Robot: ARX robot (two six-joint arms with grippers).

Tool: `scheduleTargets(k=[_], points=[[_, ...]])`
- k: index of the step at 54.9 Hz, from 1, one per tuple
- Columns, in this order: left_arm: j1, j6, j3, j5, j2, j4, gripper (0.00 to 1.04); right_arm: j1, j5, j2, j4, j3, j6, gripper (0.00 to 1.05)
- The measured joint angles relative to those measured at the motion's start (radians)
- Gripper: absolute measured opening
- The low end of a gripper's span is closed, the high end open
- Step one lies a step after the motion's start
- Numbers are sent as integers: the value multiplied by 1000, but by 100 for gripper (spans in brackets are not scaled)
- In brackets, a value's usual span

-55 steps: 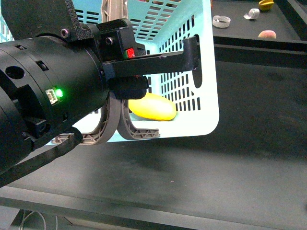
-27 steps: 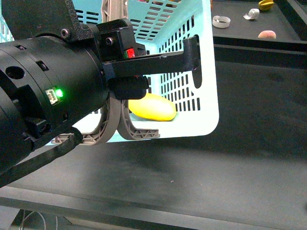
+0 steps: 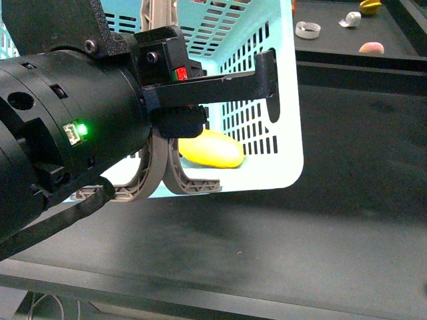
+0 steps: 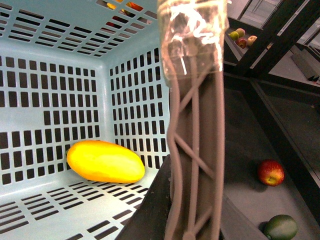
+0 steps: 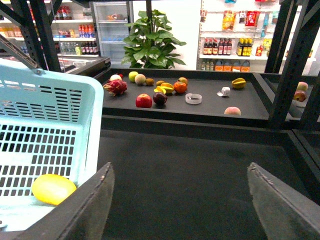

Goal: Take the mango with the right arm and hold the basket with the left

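front view: the left gripper (image 3: 227,100) gripped the basket (image 3: 287,133) by its handles (image 3: 167,170) above a dark shelf (image 3: 320,233), with the mango (image 3: 212,149) inside the basket.
left wrist view: an apple (image 4: 270,172) lay outside on the shelf.
right wrist view: the right gripper (image 5: 179,172) gaped wide and empty, and stocked shop shelves (image 5: 235,47) stood behind.

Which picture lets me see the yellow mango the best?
The left wrist view: the whole mango lies big and clear inside the basket. The front view hides its top behind the left arm. The right wrist view shows it small.
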Motion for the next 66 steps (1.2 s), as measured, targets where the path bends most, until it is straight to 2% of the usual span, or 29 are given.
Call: scheduleTargets(k=[1, 3, 4, 5, 9, 16, 25, 34, 45, 59, 66], points=[[0, 0, 0, -6, 0, 0, 6, 0, 0, 0, 0, 0, 0, 86], [-6, 19, 11, -97, 16, 2, 6, 0, 0, 0, 0, 0, 0, 95], [-8, 19, 16, -108, 23, 2, 6, 0, 0, 0, 0, 0, 0, 96], [-10, 18, 25, -167, 35, 2, 6, 0, 0, 0, 0, 0, 1, 98], [-17, 0, 74, -264, 74, -13, 6, 0, 0, -1, 0, 0, 0, 96], [-5, -24, 151, -274, 126, -39, 6, 0, 0, -1, 0, 0, 0, 96], [61, -143, 280, -280, 217, -97, 6, 0, 0, -1, 0, 0, 0, 96], [130, -368, 420, -288, 308, -200, 6, 0, 0, -1, 0, 0, 0, 96], [200, -650, 592, -364, 432, -377, 6, 0, 0, -1, 0, 0, 0, 96], [279, -977, 711, -410, 553, -476, 6, 0, 0, -1, 0, 0, 0, 96], [300, -1092, 760, -420, 591, -478, 6, 0, 0, -1, 0, 0, 0, 96]])
